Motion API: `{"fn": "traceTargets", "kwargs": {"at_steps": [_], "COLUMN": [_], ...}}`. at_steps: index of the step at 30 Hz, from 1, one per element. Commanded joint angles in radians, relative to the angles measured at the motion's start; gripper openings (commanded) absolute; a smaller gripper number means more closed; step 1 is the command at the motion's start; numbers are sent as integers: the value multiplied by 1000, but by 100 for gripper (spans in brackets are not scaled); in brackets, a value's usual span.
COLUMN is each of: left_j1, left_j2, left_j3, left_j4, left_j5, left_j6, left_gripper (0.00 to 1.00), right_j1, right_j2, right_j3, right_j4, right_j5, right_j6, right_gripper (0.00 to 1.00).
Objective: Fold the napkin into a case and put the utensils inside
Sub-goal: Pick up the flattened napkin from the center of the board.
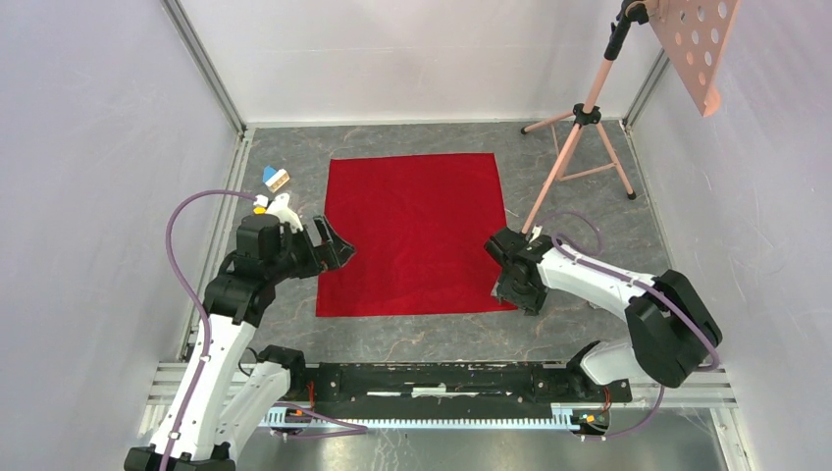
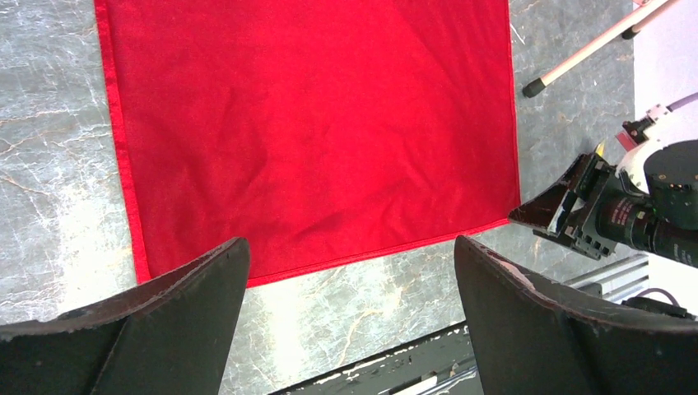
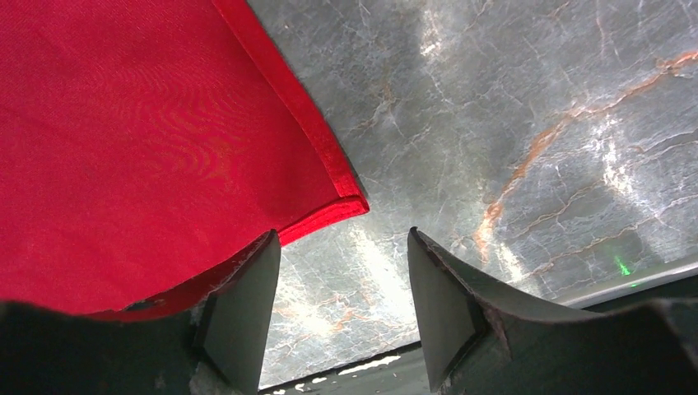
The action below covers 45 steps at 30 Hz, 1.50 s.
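Observation:
The napkin (image 1: pixel 417 231) lies flat on the marble table as one red square, unfolded; no case shows and the utensils are out of view. My left gripper (image 1: pixel 338 245) hovers at the napkin's near-left corner, open wide, with the near hem (image 2: pixel 329 265) just beyond its fingertips and bare table between them (image 2: pixel 350 243). At the near-right corner sits my right gripper (image 1: pixel 508 289), open with a narrower gap (image 3: pixel 342 234) that holds nothing. The napkin's corner (image 3: pixel 350 204) lies just ahead of that gap, and red cloth (image 3: pixel 123 148) runs beside the left finger (image 3: pixel 247 304).
Small coloured toy blocks (image 1: pixel 276 178) sit left of the napkin's far corner. A pink tripod stand (image 1: pixel 579 128) with a perforated board (image 1: pixel 697 44) rises at the back right, one foot (image 2: pixel 531 86) near the napkin. White walls close in the table; a black rail (image 1: pixel 432 378) runs along the near edge.

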Motion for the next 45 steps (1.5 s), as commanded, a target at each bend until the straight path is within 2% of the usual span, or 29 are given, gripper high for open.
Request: {"fn": "traceTargets", "kwargs": {"at_steps": [1,20,30,38,45], "left_j1": [-22,-55,-56,-55,-42], "left_j2": [-5,-18,-29,-25,-16], "left_j3": [2,13,13,15,13], "left_j4": [12,-2,-5,-6,-8], "left_j5": [-17,-41,-57,-66,-75], "left_j6": [49,50,50,49,47], "left_gripper": [100,100,100,100,100], "right_j1": [3,-12,-13,-13,-14], "right_j2": [34,74,132,148,88], "right_j3": [56,-19,-56,-105,-111], "right_j4": [14,72,95,153,205], "right_j5": [39,39,49,52,88], "right_j6": [32,57,80,86,57], "right_gripper": [63,58,50,33,18]}}
